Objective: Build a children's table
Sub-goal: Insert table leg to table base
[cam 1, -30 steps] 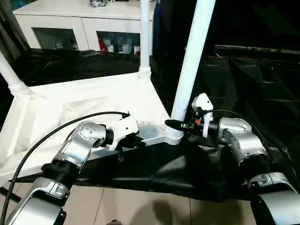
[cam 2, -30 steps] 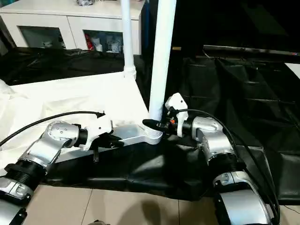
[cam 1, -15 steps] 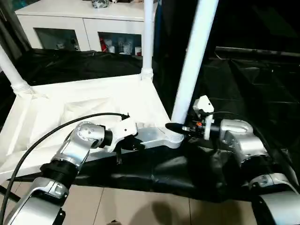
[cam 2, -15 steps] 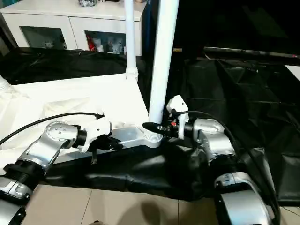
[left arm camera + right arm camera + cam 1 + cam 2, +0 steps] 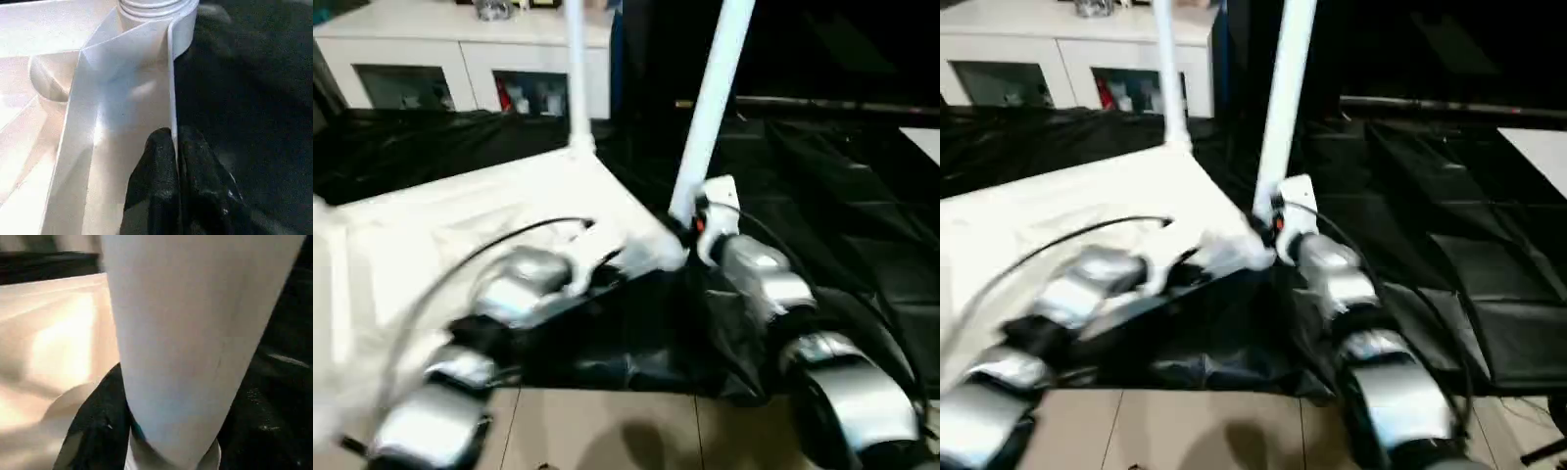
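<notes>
The white tabletop [image 5: 450, 211] lies upside down on black cloth, ribbed side up. One white leg [image 5: 575, 69] stands in the far corner socket. Another leg [image 5: 713, 98] rises, slightly tilted, from the near right corner socket [image 5: 151, 12]. My left gripper [image 5: 607, 262] is at the near rim; in the left wrist view its black fingers [image 5: 156, 161] pinch the thin rim wall [image 5: 171, 98], shut on it. My right gripper [image 5: 683, 230] sits at the base of the near leg [image 5: 195, 333], with one black finger [image 5: 98, 431] against the leg's side.
A white cabinet with glass doors [image 5: 460, 59] stands at the back. Black cloth [image 5: 832, 196] covers the ground to the right and behind. Tiled floor [image 5: 607, 431] runs along the near edge. A black cable [image 5: 509, 235] arcs over my left forearm.
The head camera has swung, so the whole picture has shifted and blurred. Both grippers have shifted and turned, but are still on the rim and at the base of the near leg.
</notes>
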### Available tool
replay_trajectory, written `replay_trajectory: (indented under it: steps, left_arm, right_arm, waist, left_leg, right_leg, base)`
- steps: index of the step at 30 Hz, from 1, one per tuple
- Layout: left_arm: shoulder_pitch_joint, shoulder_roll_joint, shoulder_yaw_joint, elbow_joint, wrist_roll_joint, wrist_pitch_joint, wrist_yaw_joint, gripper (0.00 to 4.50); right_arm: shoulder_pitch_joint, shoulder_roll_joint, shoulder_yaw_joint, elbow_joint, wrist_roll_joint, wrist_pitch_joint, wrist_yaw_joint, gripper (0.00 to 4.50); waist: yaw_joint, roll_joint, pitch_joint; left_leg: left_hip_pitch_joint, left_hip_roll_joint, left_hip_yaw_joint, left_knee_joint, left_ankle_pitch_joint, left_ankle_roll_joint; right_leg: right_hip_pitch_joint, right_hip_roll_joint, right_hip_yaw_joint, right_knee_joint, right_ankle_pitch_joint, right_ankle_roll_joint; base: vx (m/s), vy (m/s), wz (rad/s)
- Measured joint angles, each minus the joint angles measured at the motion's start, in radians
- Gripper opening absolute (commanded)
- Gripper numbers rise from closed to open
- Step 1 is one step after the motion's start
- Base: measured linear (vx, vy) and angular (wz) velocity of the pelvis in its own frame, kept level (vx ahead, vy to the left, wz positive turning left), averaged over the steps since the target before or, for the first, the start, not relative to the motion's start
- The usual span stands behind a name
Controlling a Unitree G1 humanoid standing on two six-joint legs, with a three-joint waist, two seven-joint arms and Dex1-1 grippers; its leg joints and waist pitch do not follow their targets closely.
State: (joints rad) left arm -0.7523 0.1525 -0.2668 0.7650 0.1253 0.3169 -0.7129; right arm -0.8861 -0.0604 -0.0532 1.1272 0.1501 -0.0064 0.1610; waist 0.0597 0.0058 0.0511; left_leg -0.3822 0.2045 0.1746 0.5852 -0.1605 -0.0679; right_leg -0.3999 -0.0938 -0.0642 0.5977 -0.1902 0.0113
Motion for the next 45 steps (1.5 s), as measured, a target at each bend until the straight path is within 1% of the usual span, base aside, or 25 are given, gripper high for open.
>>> replay_trajectory:
  steps: [4, 8, 18, 19, 20, 21, 22, 24, 25, 26, 27, 28, 29, 31, 32, 34, 35, 37, 38, 41, 45]
  left_arm:
    - [-0.004, -0.026, 0.006, -0.001, 0.003, 0.026, 0.036, 0.00]
    - [-0.004, -0.037, 0.009, -0.007, 0.006, 0.042, 0.053, 0.00]
    - [-0.004, -0.032, 0.013, -0.011, 0.002, 0.051, 0.054, 0.00]
    - [-0.004, -0.031, 0.013, -0.012, 0.001, 0.051, 0.053, 0.00]
    - [-0.004, -0.029, 0.013, -0.012, 0.000, 0.050, 0.052, 0.00]
    - [-0.004, -0.027, 0.013, -0.012, -0.001, 0.049, 0.050, 0.00]
    - [-0.004, -0.025, 0.013, -0.012, -0.002, 0.045, 0.048, 0.00]
    - [-0.003, -0.015, 0.013, -0.013, -0.003, 0.032, 0.040, 0.00]
    - [-0.003, -0.011, 0.013, -0.013, -0.001, 0.023, 0.038, 0.00]
    - [-0.001, -0.004, 0.012, -0.014, 0.001, 0.008, 0.029, 0.00]
    - [0.000, 0.001, 0.011, -0.014, 0.002, -0.003, 0.023, 0.00]
    - [0.002, 0.009, 0.010, -0.014, 0.003, -0.019, 0.016, 0.00]
    - [0.004, 0.015, 0.009, -0.015, 0.004, -0.030, 0.006, 0.00]
    - [0.010, 0.025, 0.008, -0.026, 0.003, -0.043, -0.011, 0.00]
    - [0.017, 0.036, 0.008, -0.037, 0.002, -0.056, -0.032, 0.00]
    - [0.026, 0.050, 0.005, -0.054, -0.001, -0.071, -0.068, 0.00]
    - [0.033, 0.062, 0.004, -0.064, -0.006, -0.087, -0.095, 0.00]
    - [0.038, 0.079, 0.004, -0.070, -0.013, -0.105, -0.129, 0.00]
    - [0.045, 0.097, 0.001, -0.076, -0.015, -0.137, -0.163, 0.00]
    - [0.076, 0.140, -0.004, -0.110, -0.027, -0.187, -0.255, 0.00]
    - [0.097, 0.158, -0.004, -0.135, -0.037, -0.207, -0.312, 0.00]
  right_arm:
    - [-0.021, 0.021, -0.006, 0.023, -0.017, 0.000, -0.088, 1.89]
    - [-0.032, 0.045, -0.006, 0.036, -0.031, 0.000, -0.132, 1.89]
    - [-0.051, 0.052, -0.019, 0.059, -0.046, -0.001, -0.128, 1.89]
    - [-0.051, 0.051, -0.019, 0.061, -0.046, -0.003, -0.125, 2.24]
    - [-0.052, 0.050, -0.020, 0.063, -0.046, -0.005, -0.116, 2.45]
    - [-0.054, 0.049, -0.023, 0.066, -0.046, -0.005, -0.107, 2.45]
    - [-0.057, 0.047, -0.025, 0.074, -0.046, -0.004, -0.094, 2.63]
    - [-0.054, 0.046, -0.030, 0.091, -0.043, -0.009, -0.065, 2.67]
    - [-0.054, 0.043, -0.036, 0.094, -0.041, -0.009, -0.049, 2.84]
    - [-0.054, 0.038, -0.038, 0.097, -0.039, -0.018, -0.022, 2.95]
    - [-0.053, 0.031, -0.038, 0.097, -0.038, -0.025, 0.000, 2.95]
    - [-0.052, 0.024, -0.038, 0.097, -0.037, -0.032, 0.024, 3.12]
    - [-0.050, 0.018, -0.038, 0.097, -0.036, -0.040, 0.049, 3.19]
    - [-0.047, 0.011, -0.038, 0.091, -0.033, -0.043, 0.100, 3.19]
    - [-0.039, -0.006, -0.036, 0.080, -0.031, -0.043, 0.154, 3.19]
    - [-0.005, -0.044, -0.018, 0.039, -0.031, -0.043, 0.261, 3.19]
    - [0.023, -0.075, -0.001, 0.004, -0.034, -0.042, 0.341, 3.19]
    - [0.052, -0.104, 0.015, -0.024, -0.035, -0.039, 0.426, 3.19]
    - [0.085, -0.133, 0.030, -0.072, -0.034, -0.043, 0.503, 3.19]
    - [0.152, -0.199, 0.060, -0.171, -0.019, -0.040, 0.688, 3.19]
    - [0.188, -0.233, 0.072, -0.224, -0.005, -0.035, 0.791, 3.19]
  waist:
    - [0.001, -0.001, -0.002]
    - [0.001, -0.002, -0.003]
    - [-0.001, -0.003, -0.003]
    - [-0.001, -0.003, -0.003]
    - [-0.002, -0.003, -0.003]
    - [-0.002, -0.003, -0.003]
    - [-0.002, -0.003, -0.003]
    - [-0.002, -0.003, -0.002]
    - [-0.002, -0.003, -0.002]
    - [-0.002, -0.004, -0.001]
    - [-0.002, -0.003, -0.001]
    - [-0.001, -0.003, -0.001]
    - [-0.001, -0.003, -0.001]
    - [0.001, -0.003, 0.000]
    - [0.003, -0.003, 0.000]
    - [0.012, -0.002, 0.000]
    - [0.020, 0.000, 0.000]
    - [0.028, 0.002, 0.000]
    - [0.032, 0.003, 0.000]
    - [0.040, 0.007, 0.000]
    - [0.045, 0.009, 0.001]
  left_leg:
    - [0.000, -0.001, 0.000, 0.000, 0.000, 0.000]
    - [0.000, -0.001, 0.000, 0.000, 0.000, 0.000]
    - [0.001, -0.001, 0.000, -0.004, 0.000, 0.000]
    - [0.001, -0.001, 0.000, -0.004, 0.000, 0.000]
    - [0.000, -0.001, 0.000, -0.005, 0.000, 0.000]
    - [0.000, -0.001, 0.000, -0.005, 0.000, 0.000]
    - [0.000, -0.001, 0.000, -0.006, 0.000, 0.000]
    - [-0.002, -0.001, 0.001, -0.007, 0.000, 0.000]
    - [-0.002, -0.001, 0.001, -0.009, 0.000, 0.000]
    - [-0.003, -0.001, 0.001, -0.010, 0.000, 0.000]
    - [-0.003, -0.001, 0.002, -0.011, 0.000, 0.000]
    - [-0.003, -0.001, 0.002, -0.012, 0.000, 0.000]
    - [-0.003, -0.001, 0.003, -0.014, 0.000, 0.000]
    - [-0.003, -0.001, 0.004, -0.017, 0.000, 0.000]
    - [-0.004, 0.000, 0.004, -0.018, 0.001, -0.001]
    - [-0.004, 0.001, 0.004, -0.021, 0.001, -0.001]
    - [-0.004, 0.002, 0.005, -0.022, 0.001, 0.000]
    - [-0.006, 0.002, 0.006, -0.021, 0.003, 0.003]
    - [-0.008, 0.003, 0.007, -0.019, 0.005, 0.006]
    - [-0.009, 0.003, 0.010, -0.015, 0.007, 0.010]
    - [-0.009, 0.003, 0.019, -0.014, 0.007, 0.010]
  right_leg:
    - [0.002, 0.000, 0.001, -0.002, 0.002, -0.003]
    - [0.002, 0.000, 0.001, -0.002, 0.002, -0.003]
    - [0.001, 0.000, 0.000, -0.003, 0.002, -0.003]
    - [0.001, 0.000, 0.000, -0.003, 0.002, -0.003]
    - [0.000, 0.000, 0.000, -0.003, 0.002, -0.003]
    - [0.000, 0.000, 0.000, -0.004, 0.002, -0.003]
    - [-0.001, 0.000, 0.000, -0.004, 0.002, -0.003]
    - [-0.004, 0.000, 0.000, -0.004, 0.002, -0.003]
    - [-0.004, 0.000, 0.000, -0.004, 0.002, -0.003]
    - [-0.005, 0.000, 0.000, -0.003, 0.003, -0.005]
    - [-0.006, 0.000, 0.000, -0.003, 0.005, -0.006]
    - [-0.007, 0.000, 0.000, -0.003, 0.008, -0.008]
    - [-0.008, 0.000, 0.000, -0.003, 0.011, -0.008]
    - [-0.010, 0.000, 0.000, -0.002, 0.018, -0.008]
    - [-0.010, 0.001, -0.001, -0.002, 0.022, -0.009]
    - [-0.011, 0.001, -0.003, -0.002, 0.022, -0.010]
    - [-0.012, 0.002, -0.003, -0.002, 0.020, -0.010]
    - [-0.015, 0.002, -0.002, 0.001, 0.017, -0.011]
    - [-0.017, 0.002, -0.002, 0.003, 0.014, -0.012]
    - [-0.018, 0.002, -0.001, 0.004, 0.010, -0.013]
    - [-0.018, -0.001, 0.001, 0.005, 0.010, -0.013]
  base:
    - [0.000, 0.000, 0.00]
    - [0.000, 0.000, 0.00]
    - [0.000, 0.000, 0.00]
    - [0.000, 0.000, 0.00]
    - [0.000, 0.000, 0.00]
    - [0.000, 0.000, 0.00]
    - [0.000, 0.000, 0.00]
    - [0.000, 0.000, 0.00]
    - [0.000, 0.000, 0.00]
    - [0.000, 0.000, 0.00]
    - [0.000, 0.000, 0.00]
    - [0.000, 0.000, 0.00]
    - [0.000, 0.000, 0.00]
    - [0.000, 0.000, 0.00]
    - [0.000, 0.000, 0.00]
    - [0.026, -0.012, 0.01]
    - [0.059, -0.015, 0.00]
    - [0.069, -0.008, -0.04]
    - [0.000, 0.000, 0.00]
    - [0.000, 0.000, 0.00]
    - [0.000, 0.000, 0.00]
